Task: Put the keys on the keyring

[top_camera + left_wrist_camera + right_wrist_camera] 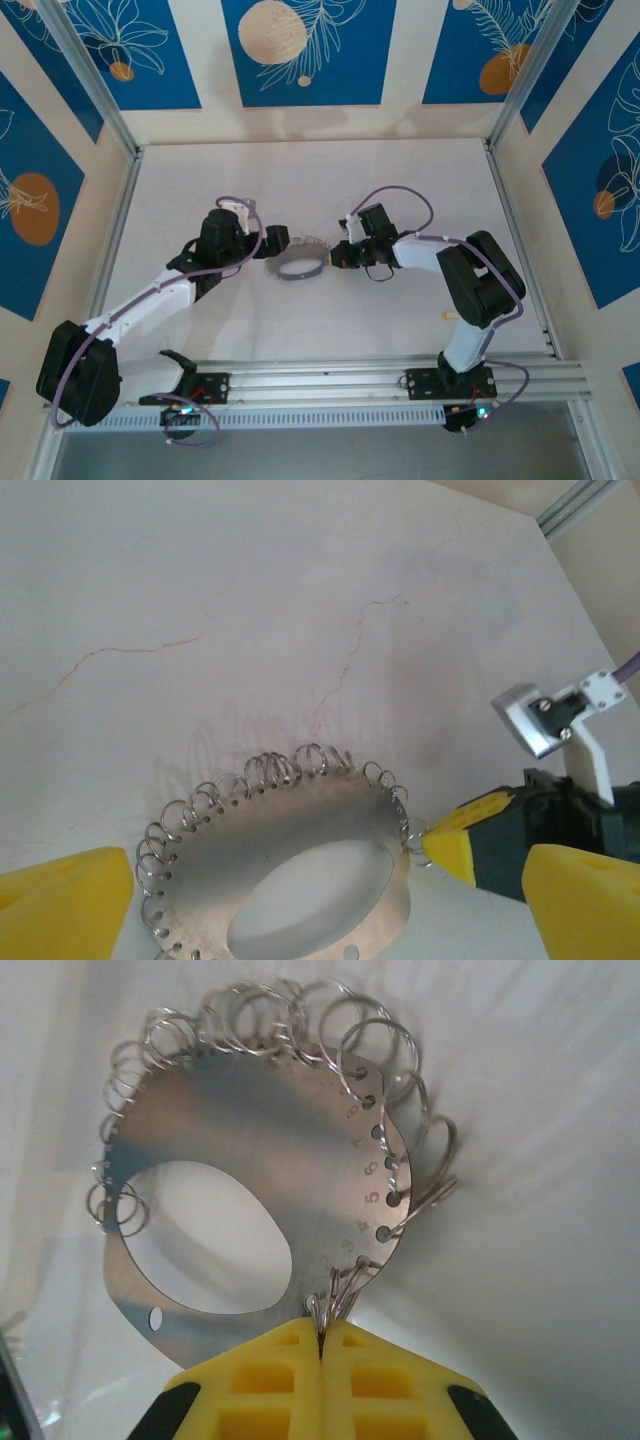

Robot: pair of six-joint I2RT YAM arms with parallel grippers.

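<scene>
The keyring is a flat metal disc (pixel 298 266) with a large oval hole and many small wire rings (pixel 385 1055) hooked through holes along its rim. My right gripper (pixel 320 1336) is shut on one of these small rings at the disc's near edge, and its yellow fingertip (pixel 452 842) meets the rim in the left wrist view. My left gripper (pixel 328 885) is open, with its yellow fingers (pixel 62 902) standing wide on either side of the disc (pixel 300 825), apart from it. A tiny yellowish thing (pixel 447 314) lies by the right arm; it may be the key, too small to tell.
The white tabletop (pixel 300 180) is fenced by aluminium rails (pixel 520 240) at the sides and front. Blue patterned walls rise behind. Both arms meet near the table's middle.
</scene>
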